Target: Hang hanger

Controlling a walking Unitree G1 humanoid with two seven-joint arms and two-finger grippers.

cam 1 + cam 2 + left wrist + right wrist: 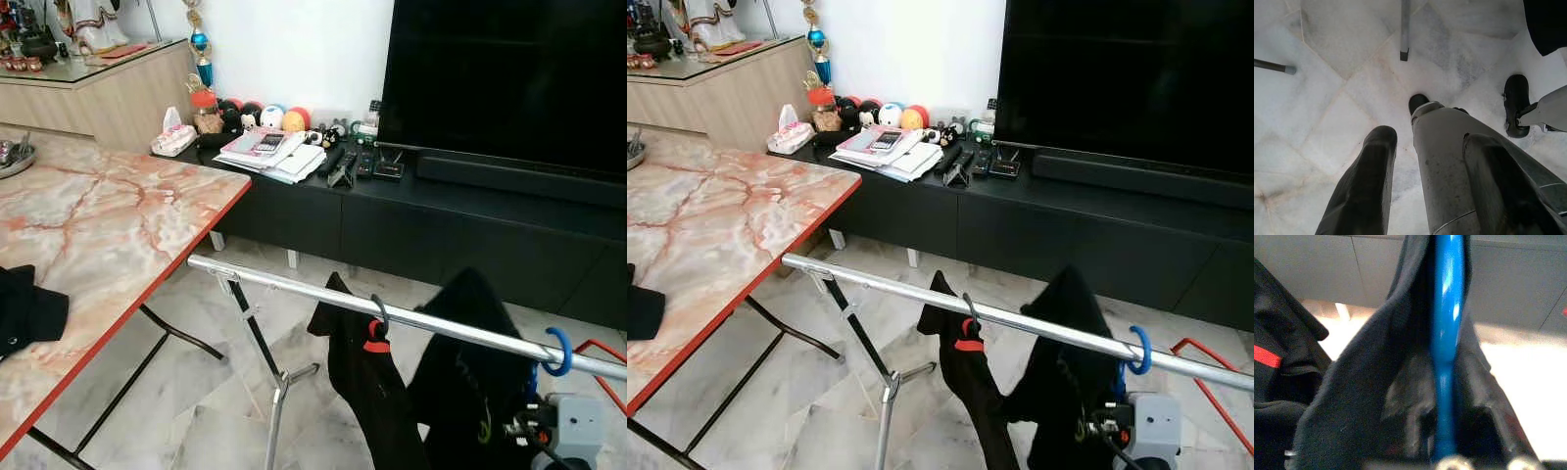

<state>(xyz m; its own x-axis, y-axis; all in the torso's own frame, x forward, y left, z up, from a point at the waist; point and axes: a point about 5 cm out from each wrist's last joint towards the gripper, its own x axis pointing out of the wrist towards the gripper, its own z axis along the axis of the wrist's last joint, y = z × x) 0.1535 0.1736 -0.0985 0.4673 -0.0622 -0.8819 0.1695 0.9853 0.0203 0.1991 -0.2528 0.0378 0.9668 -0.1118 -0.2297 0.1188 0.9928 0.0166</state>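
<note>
While the blue hanger (560,351) hooks over the silver rail (392,313) at 4 o'clock in the left eye view, a black garment (470,362) drapes from it, marble desk (108,225) at 9. Right eye: red-collared garment (965,362) hangs beside. Left wrist: left hand (1425,171) spread over floor tiles (1327,98). Right wrist: right hand's fingers — cannot tell; blue hanger stem close against black cloth.

- I'm looking at a pale marble-tiled floor (196,411).
- A marble-patterned folding table (98,225) is standing on my left.
- A large dark television (509,78) is sitting on a low black cabinet (441,235) against a white wall (294,49).
</note>
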